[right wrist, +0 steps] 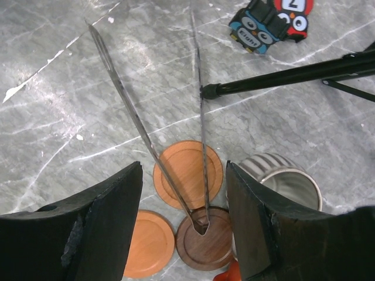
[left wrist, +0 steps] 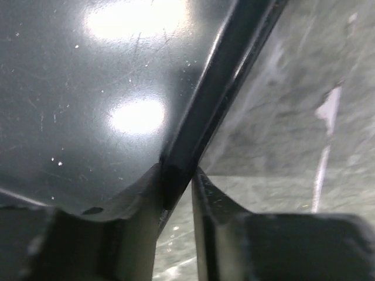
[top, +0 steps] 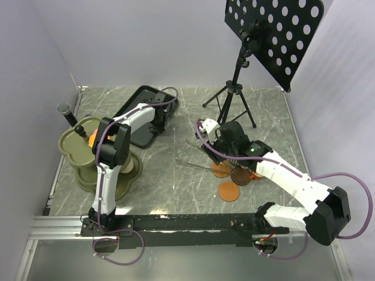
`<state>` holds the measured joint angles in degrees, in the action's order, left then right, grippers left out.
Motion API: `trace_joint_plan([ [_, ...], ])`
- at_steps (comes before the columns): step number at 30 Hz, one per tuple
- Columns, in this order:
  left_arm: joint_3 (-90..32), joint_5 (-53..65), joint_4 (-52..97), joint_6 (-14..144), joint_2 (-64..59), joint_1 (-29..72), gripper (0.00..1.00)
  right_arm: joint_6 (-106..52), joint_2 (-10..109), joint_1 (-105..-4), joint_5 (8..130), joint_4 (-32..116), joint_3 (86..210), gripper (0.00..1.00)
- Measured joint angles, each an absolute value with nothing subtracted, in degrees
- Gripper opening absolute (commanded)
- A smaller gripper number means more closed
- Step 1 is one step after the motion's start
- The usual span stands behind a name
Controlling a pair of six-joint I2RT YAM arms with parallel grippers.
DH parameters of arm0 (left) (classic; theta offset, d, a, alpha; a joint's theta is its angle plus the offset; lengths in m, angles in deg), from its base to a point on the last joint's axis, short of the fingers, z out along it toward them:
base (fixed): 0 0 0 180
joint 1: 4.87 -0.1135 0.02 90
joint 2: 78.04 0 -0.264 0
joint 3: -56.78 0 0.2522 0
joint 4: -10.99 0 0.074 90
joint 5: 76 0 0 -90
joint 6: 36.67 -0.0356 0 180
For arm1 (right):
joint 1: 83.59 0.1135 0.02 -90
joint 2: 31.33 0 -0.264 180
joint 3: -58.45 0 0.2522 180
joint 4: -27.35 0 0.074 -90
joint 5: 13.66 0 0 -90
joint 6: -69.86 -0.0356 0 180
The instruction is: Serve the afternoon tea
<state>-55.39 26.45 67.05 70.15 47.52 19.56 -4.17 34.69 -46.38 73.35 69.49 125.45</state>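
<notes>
Three round saucers lie under my right gripper (right wrist: 184,175): a light orange one (right wrist: 188,170), another orange one (right wrist: 146,243) and a dark brown one (right wrist: 205,240). A ribbed grey cup (right wrist: 287,181) stands just right of them. The thin metal tongs (right wrist: 140,129) lie across the saucers, their hinge on the brown one, between my open fingers and untouched. In the top view this gripper (top: 225,157) hovers over the saucers (top: 229,191). My left gripper (top: 158,124) is shut on the rim of the black tray (left wrist: 205,99). An orange pastry (top: 92,139) sits on the green tiered stand (top: 76,143).
A music stand's tripod (top: 231,96) stands behind the right gripper, one leg (right wrist: 293,73) crossing the wrist view. A toy (right wrist: 258,26) vehicle lies beyond it. A microphone (top: 67,111) leans at the far left by the green stand. Walls close in on three sides.
</notes>
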Motion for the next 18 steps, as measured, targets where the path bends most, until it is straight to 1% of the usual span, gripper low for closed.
trace_joint_plan([
  [4,-58.95,25.25,67.18,71.22,49.73,19.95,0.09,-2.66,36.9,-46.36,71.8,69.47,125.45,0.66],
  [11,-64.99,24.07,65.28,75.76,53.64,20.43,0.05,-0.96,44.96,-46.36,69.27,69.45,125.71,0.65],
  [14,-66.91,23.65,65.08,77.14,54.82,20.45,0.02,-0.67,47.96,-46.34,68.72,69.45,126.32,0.65],
  [18,-69.53,22.6,64.73,78.14,56.52,20.76,0.01,-0.3,50.86,-46.05,68.04,69.16,127.55,0.66],
])
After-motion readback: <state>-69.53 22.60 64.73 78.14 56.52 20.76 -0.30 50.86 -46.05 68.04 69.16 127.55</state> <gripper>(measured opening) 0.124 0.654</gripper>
